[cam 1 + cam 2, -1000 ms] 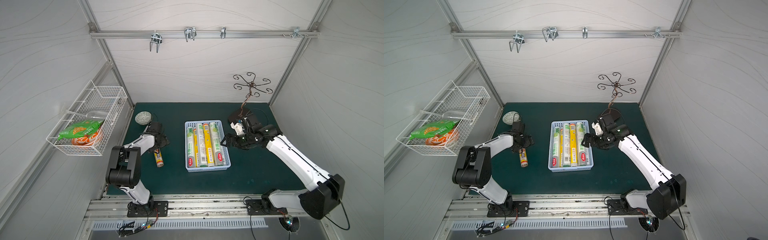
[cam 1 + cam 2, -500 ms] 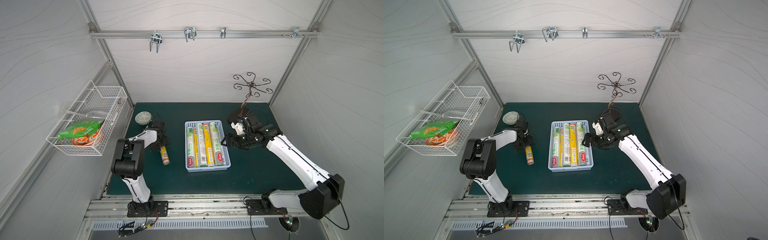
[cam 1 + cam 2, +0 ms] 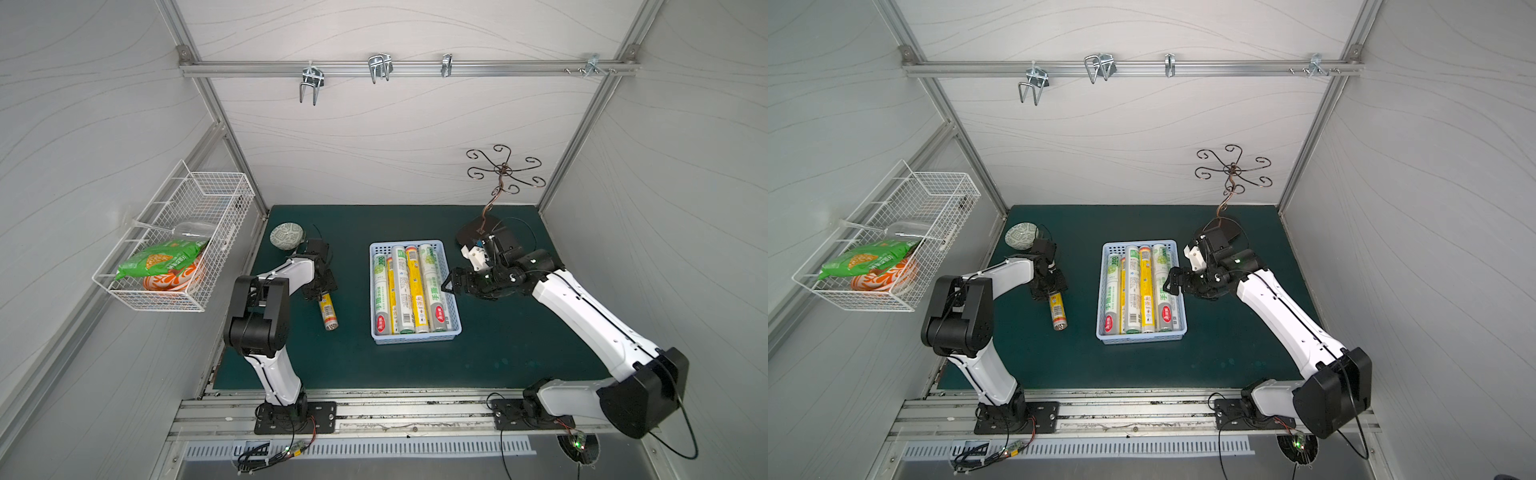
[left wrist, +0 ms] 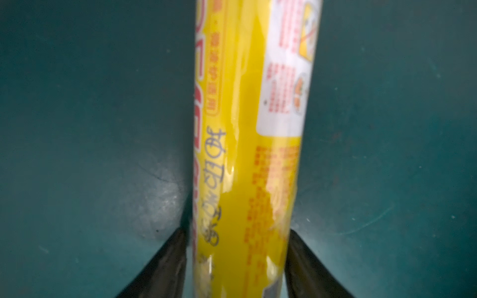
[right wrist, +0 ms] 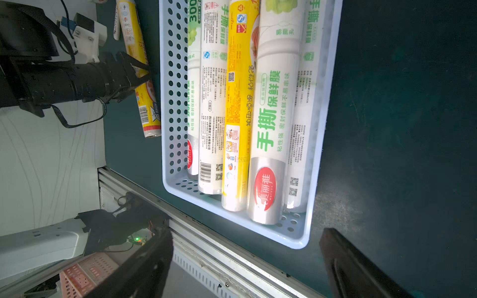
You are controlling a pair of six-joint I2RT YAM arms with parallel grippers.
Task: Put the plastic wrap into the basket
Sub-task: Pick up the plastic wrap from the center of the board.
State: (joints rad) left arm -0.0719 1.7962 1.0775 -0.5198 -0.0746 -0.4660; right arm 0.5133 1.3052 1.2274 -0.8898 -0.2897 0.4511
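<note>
- Left wrist view: yellow roll [image 4: 245, 154] lies between left gripper [image 4: 236, 232] fingers on green mat [image 4: 77, 129]; cannot tell if clamped.
- Right gripper [image 5: 245, 232] spread, empty; basket [image 5: 170, 103] of rolls [image 5: 268, 116] beyond its fingertips.

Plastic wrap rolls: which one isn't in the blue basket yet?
The yellow roll lying on the green mat, with the left gripper straddling its middle. The other rolls lie inside the basket.
</note>
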